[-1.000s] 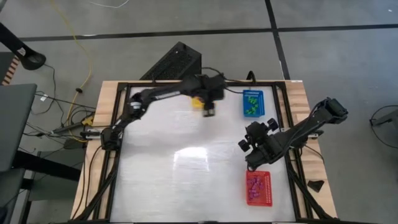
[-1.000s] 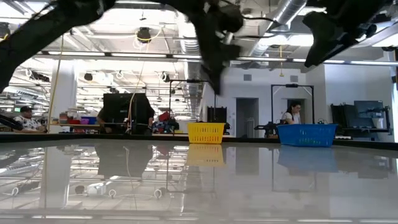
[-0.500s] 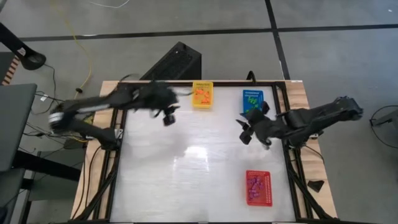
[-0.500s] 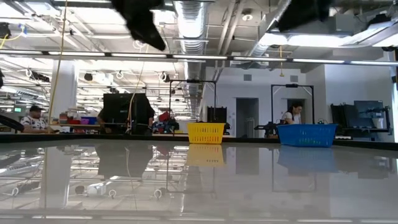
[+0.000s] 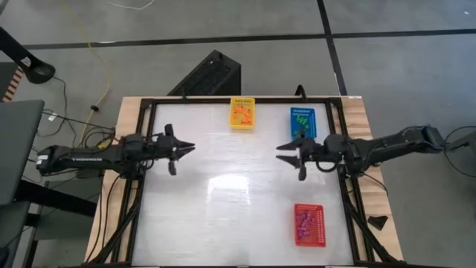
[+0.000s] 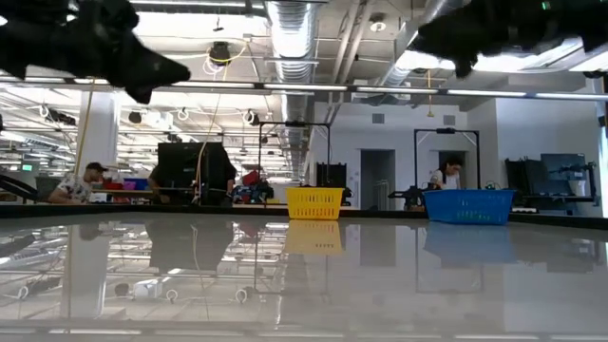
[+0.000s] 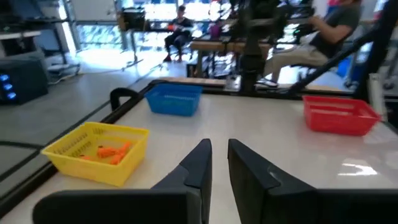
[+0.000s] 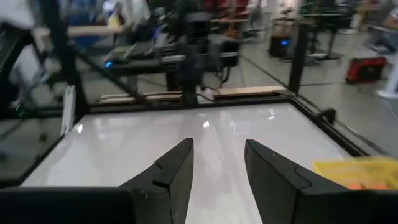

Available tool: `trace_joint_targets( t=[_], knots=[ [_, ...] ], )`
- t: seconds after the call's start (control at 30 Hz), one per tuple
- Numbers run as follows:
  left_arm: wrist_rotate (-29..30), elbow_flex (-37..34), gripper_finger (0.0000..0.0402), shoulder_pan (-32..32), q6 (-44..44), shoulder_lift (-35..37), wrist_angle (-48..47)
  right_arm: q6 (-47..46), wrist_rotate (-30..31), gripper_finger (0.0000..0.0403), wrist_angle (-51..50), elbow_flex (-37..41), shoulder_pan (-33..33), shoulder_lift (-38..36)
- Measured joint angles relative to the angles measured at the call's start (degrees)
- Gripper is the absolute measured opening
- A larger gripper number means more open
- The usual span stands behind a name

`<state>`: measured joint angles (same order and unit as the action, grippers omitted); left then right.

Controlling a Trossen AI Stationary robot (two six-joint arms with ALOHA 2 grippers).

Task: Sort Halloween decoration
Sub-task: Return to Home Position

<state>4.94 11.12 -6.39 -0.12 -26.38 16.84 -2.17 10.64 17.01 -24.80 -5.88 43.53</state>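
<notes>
The Halloween decoration lies sorted in three baskets. Orange trinkets (image 5: 241, 113) are in the yellow basket (image 5: 242, 103), green ones (image 5: 301, 123) in the blue basket (image 5: 311, 126), both at the far edge. Purple ones (image 5: 305, 222) are in the red basket (image 5: 320, 227) near the right front. My left gripper (image 5: 189, 147) hangs level over the table's left side, pointing right, its fingers (image 7: 200, 163) a narrow slit apart and holding nothing. My right gripper (image 5: 283, 152) hangs level over the right side, pointing left and open, with nothing between its fingers (image 8: 177, 163).
A black frame (image 5: 223, 100) runs around the glossy white tabletop (image 5: 230, 201). A wide bare stretch of table lies between the two grippers. A black box (image 5: 210, 74) stands beyond the far edge. People sit and stand in the room behind (image 6: 446, 176).
My left gripper has swung from above the yellow basket toward the table's left edge and nearer, tipping from pointing down to level. My right gripper has risen a little, moved slightly left and turned level, so the two now face each other.
</notes>
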Motion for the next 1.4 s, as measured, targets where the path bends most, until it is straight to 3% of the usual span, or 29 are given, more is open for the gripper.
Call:
trace_joint_targets(
  t=[0.27,0.47,0.9,1.4],
  knots=[
    [-1.6,-8.4,0.0024,0.0,-1.0,15.9,-3.0,-8.4,0.0,0.0175,6.6,14.6,4.8,-12.7],
    [1.6,-10.5,0.0018,0.0,-1.3,22.7,-3.9,-9.8,4.4,0.0175,13.9,24.3,5.4,-18.4],
    [4.1,-10.6,0.0018,0.0,-0.6,23.1,-11.5,-17.3,4.5,0.0175,7.0,24.2,5.8,-19.6],
    [2.8,-10.2,0.0018,0.0,-1.7,22.8,-15.6,-17.5,4.5,0.0175,-5.1,24.3,5.8,-19.6]
  ],
)
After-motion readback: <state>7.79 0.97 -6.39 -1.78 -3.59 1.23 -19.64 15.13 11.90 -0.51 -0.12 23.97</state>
